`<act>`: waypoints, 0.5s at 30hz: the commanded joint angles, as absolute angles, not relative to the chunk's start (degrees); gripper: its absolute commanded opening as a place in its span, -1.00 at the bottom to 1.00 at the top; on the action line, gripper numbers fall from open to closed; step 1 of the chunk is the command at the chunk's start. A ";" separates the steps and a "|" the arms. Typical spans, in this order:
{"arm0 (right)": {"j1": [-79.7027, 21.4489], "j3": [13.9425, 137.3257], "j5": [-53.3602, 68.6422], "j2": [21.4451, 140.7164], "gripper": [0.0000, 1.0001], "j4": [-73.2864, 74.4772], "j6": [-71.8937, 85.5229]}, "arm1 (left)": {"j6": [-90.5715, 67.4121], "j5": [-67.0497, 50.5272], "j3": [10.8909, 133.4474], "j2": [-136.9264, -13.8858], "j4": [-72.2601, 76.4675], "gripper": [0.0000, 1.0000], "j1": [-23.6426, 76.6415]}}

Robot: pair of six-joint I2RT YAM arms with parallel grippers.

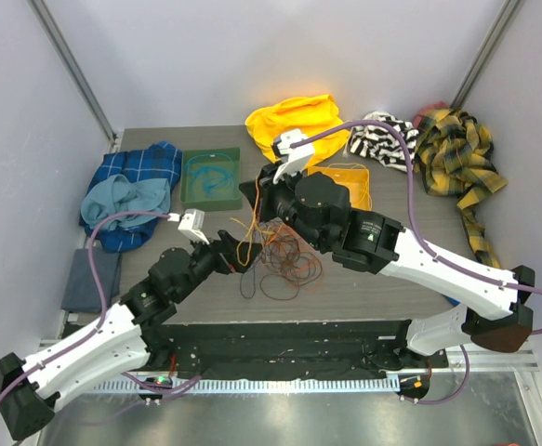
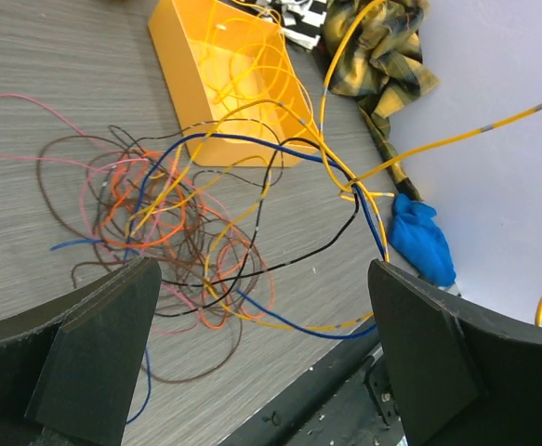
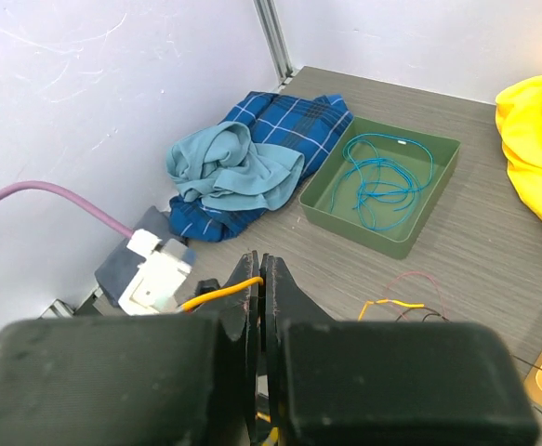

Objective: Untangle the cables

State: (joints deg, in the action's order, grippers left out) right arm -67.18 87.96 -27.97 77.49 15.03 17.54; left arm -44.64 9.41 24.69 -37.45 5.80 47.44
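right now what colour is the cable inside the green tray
Teal; the cable coiled in the green tray shows best in the right wrist view.

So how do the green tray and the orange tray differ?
The green tray holds a teal cable; the orange tray holds yellow cables. From above, the green tray lies left of the tangle, fully visible; the orange tray lies right, partly hidden by the right arm. Both are open rectangles.

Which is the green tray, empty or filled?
Not empty: a loose teal cable lies coiled inside the green tray.
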 commanded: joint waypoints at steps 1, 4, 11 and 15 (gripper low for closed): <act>-67.33 90.00 -28.21 76.82 -0.98 12.57 18.10 | -46.14 7.56 24.26 -41.04 14.58 0.99 48.16; -67.50 90.00 -27.25 76.73 -0.98 12.22 18.89 | -45.44 7.47 24.35 -44.11 17.04 0.97 48.34; -67.41 90.35 -23.82 76.73 -0.98 12.04 21.44 | -45.35 5.19 25.92 -53.43 23.55 0.55 48.34; -67.41 90.35 -24.08 75.42 -0.98 12.39 21.62 | -43.25 5.79 27.24 -54.58 20.77 -0.29 48.34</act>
State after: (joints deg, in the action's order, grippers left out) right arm -67.18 87.96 -24.84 77.49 14.98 20.29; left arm -45.12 5.89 24.51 -54.48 17.87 48.05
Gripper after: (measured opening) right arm 0.035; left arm 0.518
